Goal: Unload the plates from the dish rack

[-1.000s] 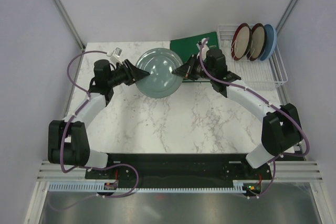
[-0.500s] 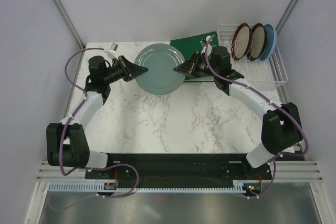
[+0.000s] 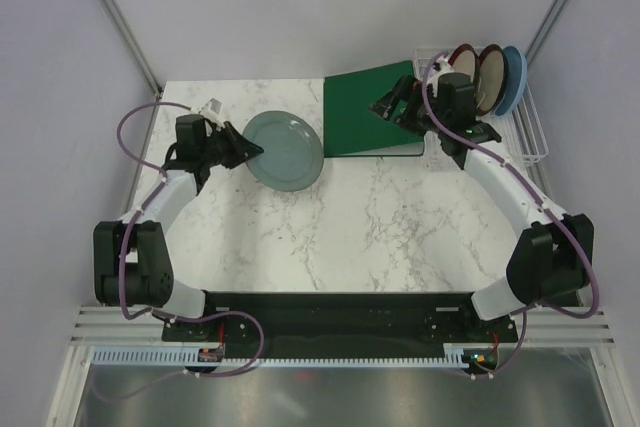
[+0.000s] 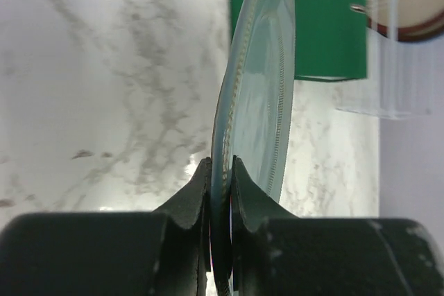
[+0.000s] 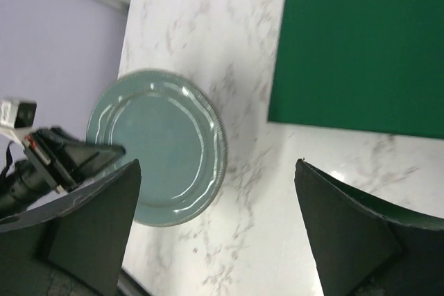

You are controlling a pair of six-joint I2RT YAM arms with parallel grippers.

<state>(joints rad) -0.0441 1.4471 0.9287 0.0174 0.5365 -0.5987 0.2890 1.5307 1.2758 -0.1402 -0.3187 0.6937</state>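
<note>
Left jaws pinch plate (image 3: pixel 287 149) — seemingly flat.

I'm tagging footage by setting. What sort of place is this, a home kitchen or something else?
Probably a robotics test cell, not a kitchen: bare panel walls on metal frame posts, and a marble-look table with a dish rack beside a green binder.

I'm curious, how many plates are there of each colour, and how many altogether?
Grey-green plate: 1
Beige plates with red-brown rims: 2
Light blue plate: 1
Total: 4
</note>
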